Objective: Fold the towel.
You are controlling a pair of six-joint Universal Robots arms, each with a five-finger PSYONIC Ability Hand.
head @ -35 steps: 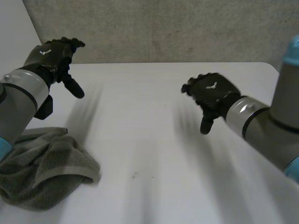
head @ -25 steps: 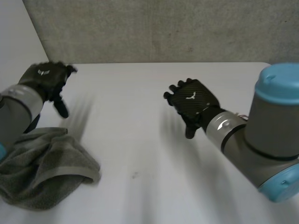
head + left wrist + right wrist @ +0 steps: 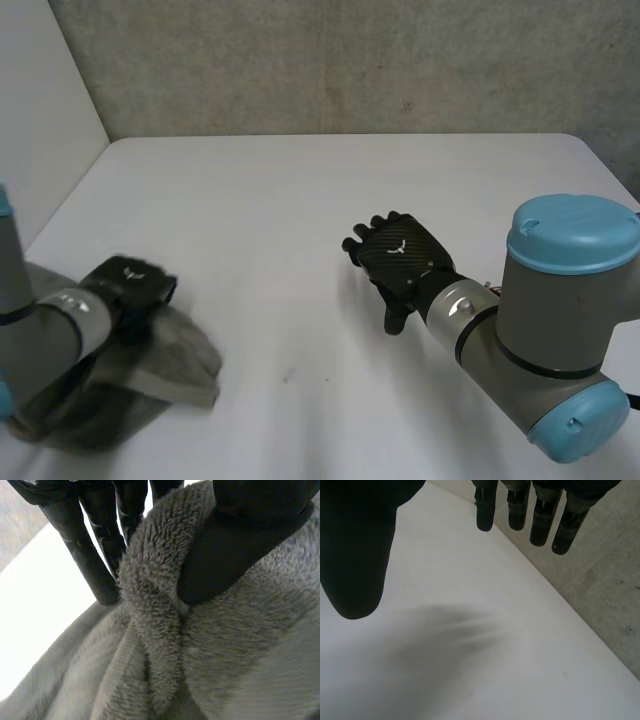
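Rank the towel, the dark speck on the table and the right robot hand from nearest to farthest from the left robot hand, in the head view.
1. The towel: pinched in the left robot hand.
2. The dark speck: on the table, beside the towel.
3. The right robot hand: over the table's middle.

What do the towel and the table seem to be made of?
The towel looks like soft grey terry cloth, likely cotton: fuzzy loops show up close. The table seems a smooth, matt white laminate or painted board.
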